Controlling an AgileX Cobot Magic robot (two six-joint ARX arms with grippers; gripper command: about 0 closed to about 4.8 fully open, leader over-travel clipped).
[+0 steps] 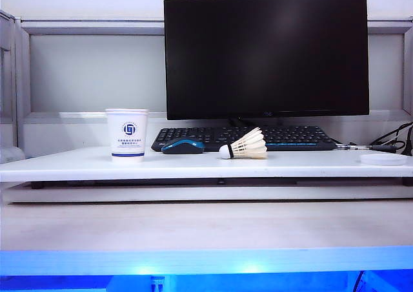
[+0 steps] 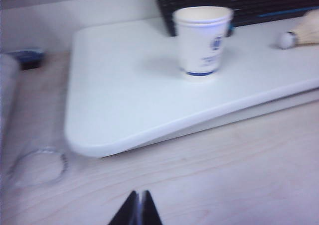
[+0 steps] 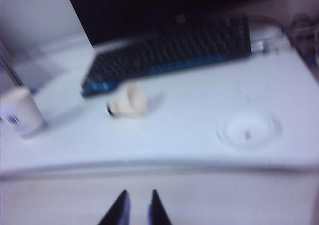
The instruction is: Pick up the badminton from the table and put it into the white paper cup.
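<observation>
Badminton: the badminton (image 1: 244, 146) lies on its side on the table (image 1: 193, 165), cork tip toward the cup and feather skirt fanned away from it, just in front of the keyboard.
Cup: the white paper cup (image 1: 126, 133) stands upright on the table, mouth up, well apart from the badminton on its cork side; nothing shows above its rim in the left wrist view, though its floor cannot be seen from there.
Between them: a dark mouse with a blue stripe (image 1: 182, 146) sits near the keyboard's end, between cup and badminton (closer to the badminton).
Behind: a black keyboard (image 1: 245, 137) with a blue edge lies under a dark monitor (image 1: 266, 56).
Far side: a flat round white lid (image 1: 383, 159) rests on the table, well away from the badminton on its feather side.
Left gripper: the left gripper (image 2: 139, 209) hangs over the lower wooden surface in front of the table's rounded corner, its two dark fingers pressed together, nothing between them.
Right gripper: the right gripper (image 3: 138, 208) hangs in front of the table's edge, well short of the badminton (image 3: 128, 102); its fingers stand a narrow gap apart and hold nothing (the view is blurred).
</observation>
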